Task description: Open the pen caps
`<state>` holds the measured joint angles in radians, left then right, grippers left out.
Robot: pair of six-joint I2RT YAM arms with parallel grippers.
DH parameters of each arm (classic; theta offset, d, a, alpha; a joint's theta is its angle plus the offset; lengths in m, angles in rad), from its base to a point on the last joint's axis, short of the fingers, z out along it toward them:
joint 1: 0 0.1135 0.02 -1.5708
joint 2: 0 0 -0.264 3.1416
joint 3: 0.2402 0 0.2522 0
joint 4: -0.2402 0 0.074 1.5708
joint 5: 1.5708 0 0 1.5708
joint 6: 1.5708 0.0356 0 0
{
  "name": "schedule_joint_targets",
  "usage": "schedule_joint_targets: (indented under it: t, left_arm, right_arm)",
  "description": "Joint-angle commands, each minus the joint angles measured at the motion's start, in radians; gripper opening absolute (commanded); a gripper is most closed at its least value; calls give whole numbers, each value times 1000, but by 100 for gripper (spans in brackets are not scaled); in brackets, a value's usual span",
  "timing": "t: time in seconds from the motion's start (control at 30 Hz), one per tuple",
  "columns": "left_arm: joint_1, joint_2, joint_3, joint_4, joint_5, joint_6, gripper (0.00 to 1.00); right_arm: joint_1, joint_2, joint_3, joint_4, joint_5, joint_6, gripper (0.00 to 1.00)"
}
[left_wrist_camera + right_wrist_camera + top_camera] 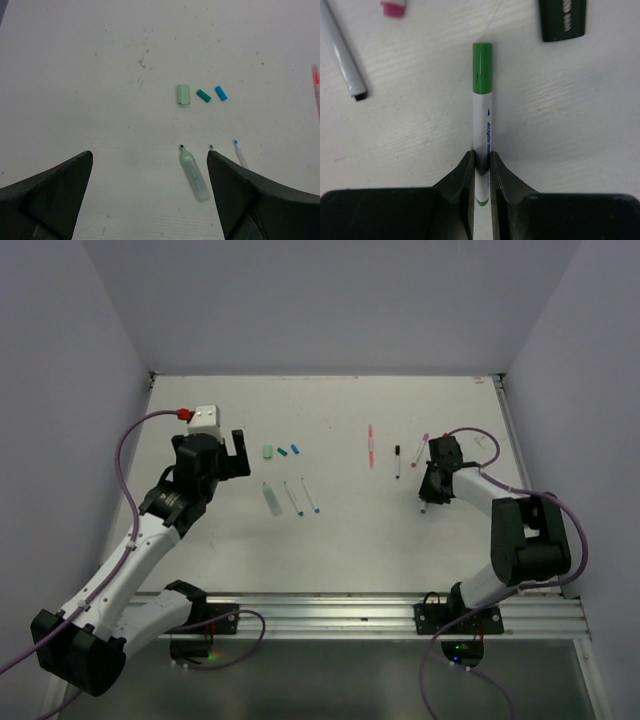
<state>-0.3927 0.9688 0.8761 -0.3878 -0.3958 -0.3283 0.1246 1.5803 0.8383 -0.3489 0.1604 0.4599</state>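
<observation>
Right arm folded at the elbow, wrist low over the table [340,540]; the right gripper [481,159] clamps a white pen [482,125] with its bright green cap [482,67] on. Left arm extended, the left gripper [149,156] spread wide above the table, near the loose pale green cap [182,94], teal cap [203,95] and blue cap [221,93].

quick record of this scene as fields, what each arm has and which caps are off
right fingers: shut on the barrel of the white pen
bright green cap: on that pen's far end, not yet pulled
left fingers: open, holding nothing
loose caps: pale green cap, teal cap, blue cap, in a row, apart from one another
pale green highlighter: uncapped, lying nearer the left arm than the row
</observation>
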Motion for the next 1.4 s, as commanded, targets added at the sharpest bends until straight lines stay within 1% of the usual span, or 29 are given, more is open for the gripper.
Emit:
schedule_joint_targets:
  t: [0.0,0.07,0.1,0.13,0.17,0.2,0.23,0.27,0.3,0.33,0.43,0.5,0.57,0.6,0.7,0.77,0.8,0.97,1.0,1.03,1.13,1.37]
  left_arm:
    - [8,-1,-9,24,87,2,100]
    - [8,10,-5,17,172,-26,100]
    - [8,14,-3,15,198,-58,100]
    - [8,19,-2,10,256,-80,100]
    - [8,25,-3,9,282,-101,100]
    - [8,33,-5,9,311,-151,100]
    - [8,36,-8,12,371,-178,100]
    - [8,48,-12,21,391,-202,100]
    - [8,56,-14,27,437,-248,100]
    - [6,62,-19,35,490,-271,100]
    - [-1,62,-54,95,551,-350,100]
    - [-26,57,-75,139,543,-388,100]
    - [-67,61,-68,151,506,-400,97]
    - [-84,67,-65,153,490,-411,95]
    - [-152,82,-49,167,428,-432,89]
    - [-191,96,-51,179,394,-449,83]
    - [-199,100,-52,184,356,-465,79]
    - [-239,110,-78,193,266,-502,70]
    - [-242,108,-84,202,262,-511,66]
    - [-245,105,-101,219,259,-517,65]
    - [-259,110,-121,244,255,-528,59]
    - [-298,143,-126,274,229,-534,51]
  right_arm:
    - [59,-61,-44,-27,-96,-9,0]
    - [107,-115,-53,-28,-81,-13,0]
    - [175,-140,-53,-30,-64,-15,0]
    - [213,-164,-59,-25,-55,-15,0]
    - [254,-187,-64,-15,-50,-12,0]
    - [338,-244,-70,22,-50,3,0]
    - [381,-268,-86,46,-50,14,0]
    - [423,-296,-96,77,-50,23,0]
    - [496,-334,-105,138,-50,45,0]
    - [527,-350,-120,169,-48,54,0]
    - [638,-368,-123,270,-19,60,0]
    - [713,-358,-116,327,-1,43,0]
    - [756,-330,-97,355,16,31,0]
    - [795,-321,-87,396,19,25,0]
    - [861,-281,-53,425,45,8,0]
    - [886,-257,-38,438,51,0,0]
    - [905,-249,-27,450,60,0,0]
    - [935,-227,-13,478,85,5,0]
    - [940,-227,-13,487,91,6,0]
    - [942,-227,-13,491,93,5,0]
    - [945,-223,-11,508,91,13,0]
    - [954,-204,2,528,77,19,0]
